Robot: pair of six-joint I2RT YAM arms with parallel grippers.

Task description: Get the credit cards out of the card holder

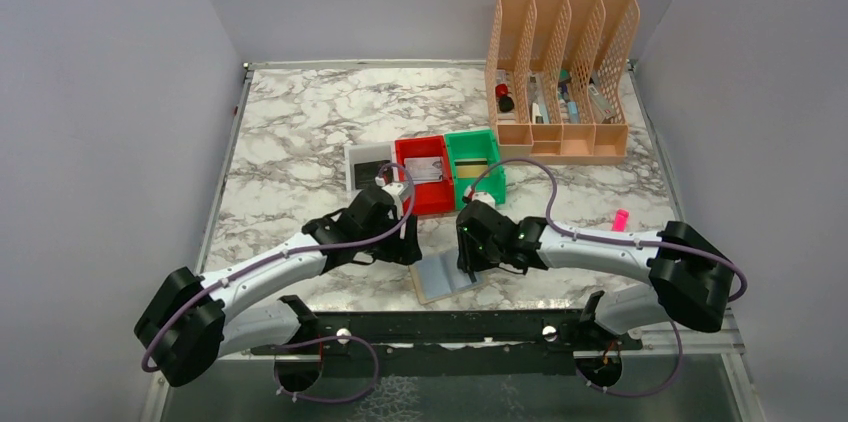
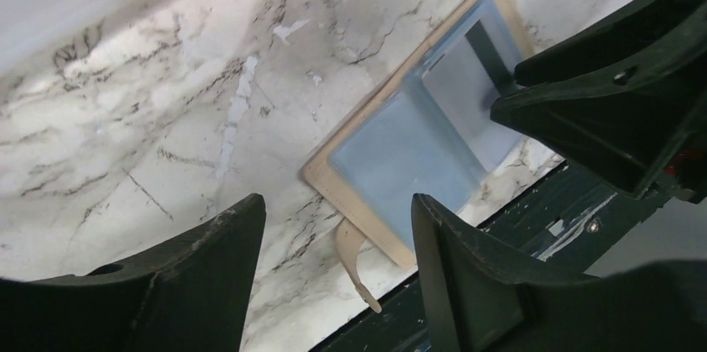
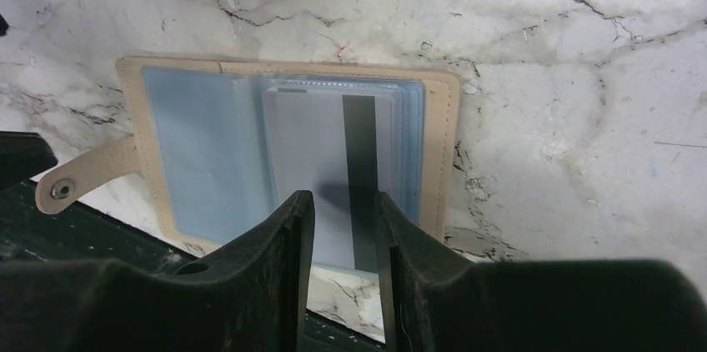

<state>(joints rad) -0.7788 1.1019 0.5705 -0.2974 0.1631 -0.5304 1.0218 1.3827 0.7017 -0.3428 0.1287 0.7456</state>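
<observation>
Reaching in low from the right, the right arm stretches nearly flat across the marble table (image 1: 300,122) and tips its right pincer (image 3: 342,202) down over the card holder (image 3: 200,143), which lies directly beneath its fingertips. The jaws stand a narrow gap apart and clamp nothing; whether the tips touch the holder is unclear. The left arm mirrors that pose from the other side. Its left pincer (image 2: 333,202) is spread wide and empty, hovering over the holder's near corner. The holder lies open and flat, tan-edged with blue-grey pockets, and its snap strap (image 3: 62,189) trails off to one side of the right pincer. A silvery grey card (image 3: 308,152) with a dark stripe sits in the pocket under that pincer, its near end running into the gap between the fingers.
</observation>
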